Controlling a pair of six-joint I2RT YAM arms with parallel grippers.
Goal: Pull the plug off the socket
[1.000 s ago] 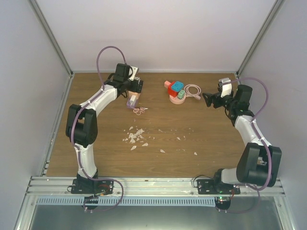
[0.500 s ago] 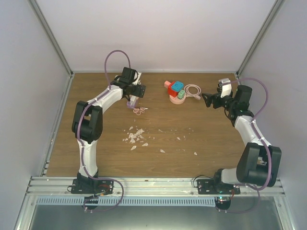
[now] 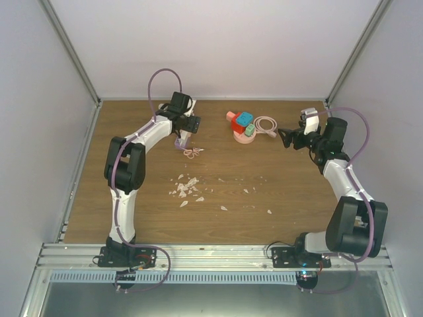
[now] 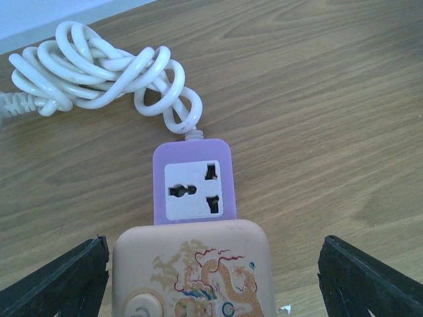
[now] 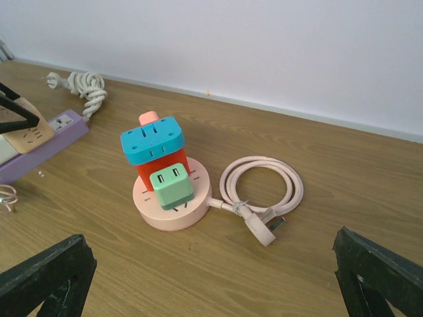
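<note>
Fingers of the left gripper (image 4: 211,277) stand spread wide, one at each lower corner of the wrist view, flanking a beige plug (image 4: 192,271) seated on the purple socket strip (image 4: 193,181) without touching it. Coiled white cord (image 4: 99,69) lies just beyond the strip. Near the table's (image 3: 132,205) far middle sits a round pink socket base (image 5: 173,208) carrying red, blue and green adapters. The right gripper (image 5: 211,277) is likewise spread, holding nothing, well apart from that base.

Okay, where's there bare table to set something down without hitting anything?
Free: the near right wood between the white scraps and the right arm, and the near left corner. Crowded: the far edge, with the purple power strip, round pink socket and coiled cable.
</note>
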